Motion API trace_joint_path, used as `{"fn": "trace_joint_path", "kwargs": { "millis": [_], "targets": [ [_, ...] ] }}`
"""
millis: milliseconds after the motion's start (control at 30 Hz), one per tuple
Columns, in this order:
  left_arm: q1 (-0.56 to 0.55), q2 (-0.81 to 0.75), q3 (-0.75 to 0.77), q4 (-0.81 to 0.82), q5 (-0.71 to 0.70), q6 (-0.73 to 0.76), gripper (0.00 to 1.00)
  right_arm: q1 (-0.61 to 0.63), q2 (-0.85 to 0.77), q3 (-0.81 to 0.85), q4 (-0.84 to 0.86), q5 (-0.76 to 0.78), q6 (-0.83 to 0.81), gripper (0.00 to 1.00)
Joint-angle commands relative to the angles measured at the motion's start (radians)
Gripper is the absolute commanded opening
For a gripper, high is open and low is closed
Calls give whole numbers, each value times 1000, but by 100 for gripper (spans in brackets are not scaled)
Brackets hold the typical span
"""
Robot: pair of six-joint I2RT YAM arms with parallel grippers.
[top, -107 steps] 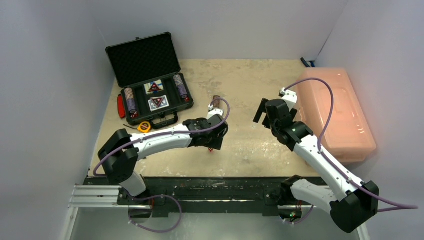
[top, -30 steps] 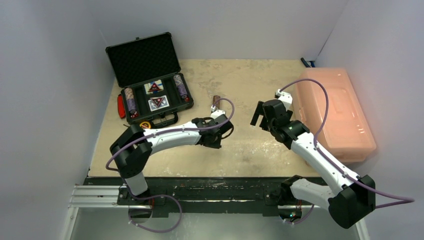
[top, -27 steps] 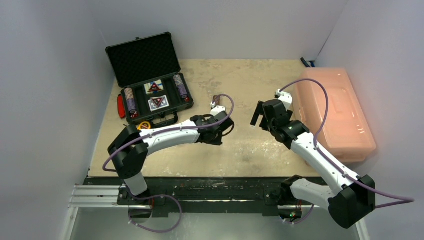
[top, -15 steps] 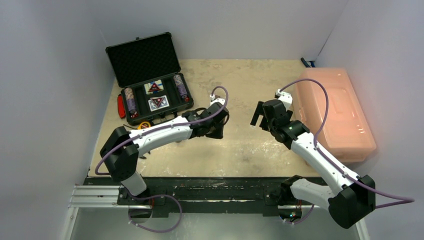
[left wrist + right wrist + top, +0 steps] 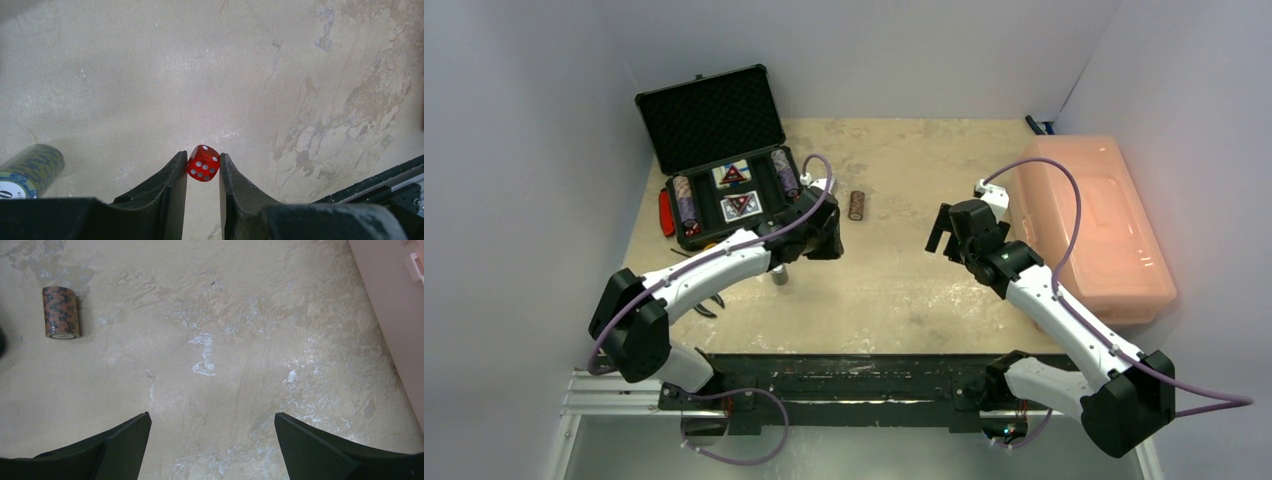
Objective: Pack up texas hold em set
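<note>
The black case (image 5: 686,232) lies open at the back left, with two card decks (image 5: 740,206) and chip stacks (image 5: 686,200) in its foam. My left gripper (image 5: 822,240) hovers by the case's front right corner, shut on a small red die (image 5: 203,163) held at its fingertips above the table. A greenish chip stack (image 5: 30,170) lies to its left, also seen from above (image 5: 779,274). A brown chip stack (image 5: 857,205) lies mid-table, and it shows in the right wrist view (image 5: 61,312). My right gripper (image 5: 212,435) is open and empty above bare table.
A large translucent pink bin (image 5: 1094,225) fills the right side. A red-handled tool (image 5: 665,212) lies left of the case. Black-handled pliers (image 5: 707,303) lie under my left arm. Grey walls close in on the left, back and right.
My left arm has swung left and back from mid-table toward the case, uncovering the brown chip stack. The right arm has stayed still.
</note>
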Motion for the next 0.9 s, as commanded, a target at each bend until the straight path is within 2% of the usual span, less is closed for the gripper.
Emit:
{"fn": "trace_joint_path", "kwargs": {
  "millis": [0, 500, 867],
  "targets": [
    [45, -26, 52, -51, -55, 27, 0, -3, -14, 2, 0, -5, 10, 99],
    [177, 19, 140, -100, -56, 62, 0, -3, -25, 1, -8, -4, 10, 99],
    [256, 123, 244, -113, -50, 98, 0, -3, -31, 3, -14, -15, 11, 99]
  ]
}}
